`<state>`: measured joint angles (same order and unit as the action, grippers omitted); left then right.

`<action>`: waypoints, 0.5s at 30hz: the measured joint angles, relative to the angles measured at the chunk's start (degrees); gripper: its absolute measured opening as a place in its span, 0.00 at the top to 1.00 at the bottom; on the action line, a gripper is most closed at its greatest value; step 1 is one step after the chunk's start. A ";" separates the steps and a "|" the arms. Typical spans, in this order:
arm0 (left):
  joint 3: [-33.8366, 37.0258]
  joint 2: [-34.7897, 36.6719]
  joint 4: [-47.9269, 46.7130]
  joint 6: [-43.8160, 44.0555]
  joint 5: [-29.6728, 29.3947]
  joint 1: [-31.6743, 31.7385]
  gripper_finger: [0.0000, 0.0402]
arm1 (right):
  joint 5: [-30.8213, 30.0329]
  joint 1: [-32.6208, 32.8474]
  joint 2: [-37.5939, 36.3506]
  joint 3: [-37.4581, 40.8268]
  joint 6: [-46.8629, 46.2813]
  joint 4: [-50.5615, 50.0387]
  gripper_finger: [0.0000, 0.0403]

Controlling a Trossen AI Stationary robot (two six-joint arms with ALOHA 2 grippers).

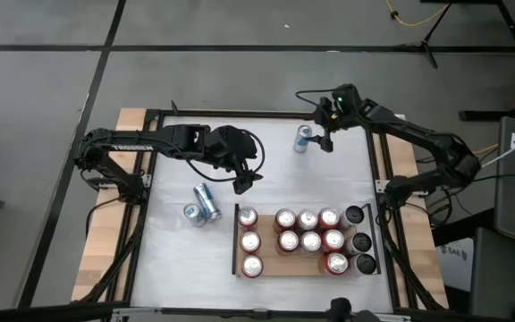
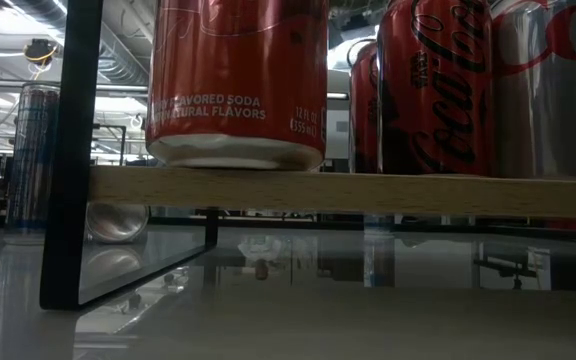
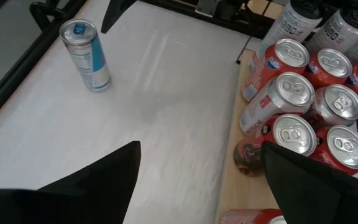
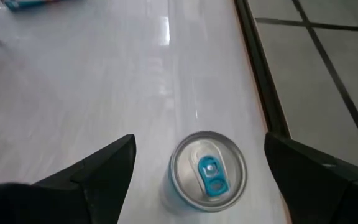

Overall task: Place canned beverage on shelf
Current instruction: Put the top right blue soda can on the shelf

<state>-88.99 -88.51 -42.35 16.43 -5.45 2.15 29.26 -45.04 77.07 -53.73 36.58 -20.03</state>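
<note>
A slim silver can with a blue tab [image 4: 208, 171] stands upright on the white table near its far edge [image 1: 303, 139]. My right gripper [image 4: 199, 143] is open just above it, with a finger on either side and clear of it [image 1: 326, 136]. My left gripper [image 1: 242, 185] hangs open over the middle of the table with nothing between its fingers [image 3: 201, 146]. The shelf [image 1: 284, 266] is a wooden board with black end rails at the near right. It carries several red, silver and black cans [image 1: 309, 231], seen close up in the low view [image 2: 238, 80].
Two more slim silver cans are left of the shelf, one upright [image 1: 191, 214] and one lying on its side [image 1: 208, 200]. A black frame [image 1: 155, 121] and wooden strips border the table. Bare white tabletop [image 1: 275, 174] lies between the far can and the shelf.
</note>
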 joint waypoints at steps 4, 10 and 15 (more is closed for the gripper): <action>0.00 0.00 0.00 0.01 0.01 0.00 0.20 | -1.45 0.00 1.64 0.00 0.14 0.34 0.14; 0.00 0.00 0.00 0.02 0.00 0.00 0.20 | -2.87 0.00 3.30 0.01 0.15 0.31 0.14; 0.00 0.00 0.00 0.02 0.00 0.00 0.20 | -3.74 0.00 3.74 0.00 0.17 0.48 0.14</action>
<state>-88.99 -88.51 -42.35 16.45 -5.45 2.15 25.52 -45.04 80.82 -53.72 36.75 -19.55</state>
